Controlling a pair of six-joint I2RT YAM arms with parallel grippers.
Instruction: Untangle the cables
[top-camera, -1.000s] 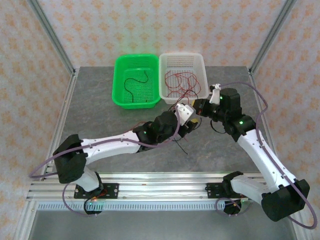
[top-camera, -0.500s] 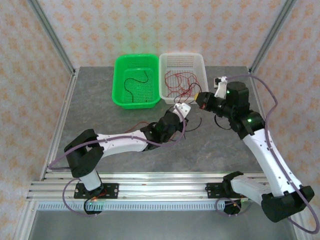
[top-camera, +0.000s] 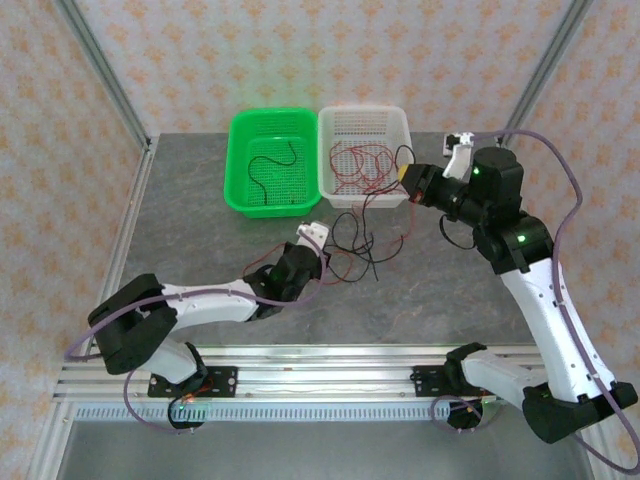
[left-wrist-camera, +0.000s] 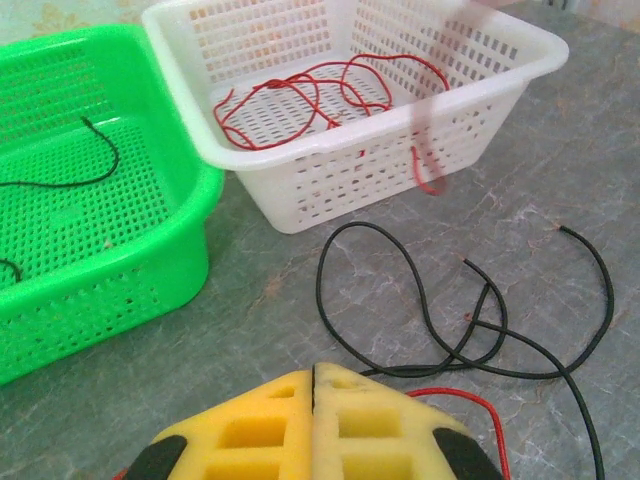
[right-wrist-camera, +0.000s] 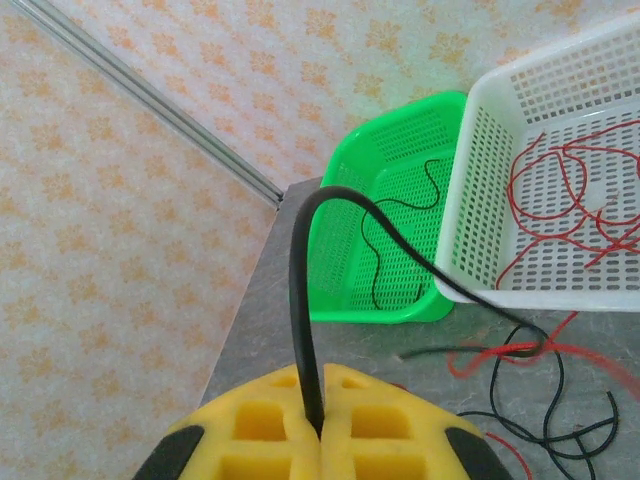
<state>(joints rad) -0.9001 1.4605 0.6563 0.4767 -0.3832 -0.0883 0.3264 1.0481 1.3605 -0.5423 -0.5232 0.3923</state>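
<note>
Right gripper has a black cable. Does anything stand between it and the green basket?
Yes. The white basket, with red cables in it, sits between the right gripper, shut on the black cable, and the green basket.

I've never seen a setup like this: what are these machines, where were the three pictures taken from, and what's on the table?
Two robot arms are mounted on a metal frame along the edge of a grey table. One picture looks down from above; the other two come from a camera on each wrist, so the yellow blocks are gripper fingers. The right gripper is shut on a black cable. The left gripper is shut, near loose cables. A green basket holds a black wire, a white basket red cables.
</note>
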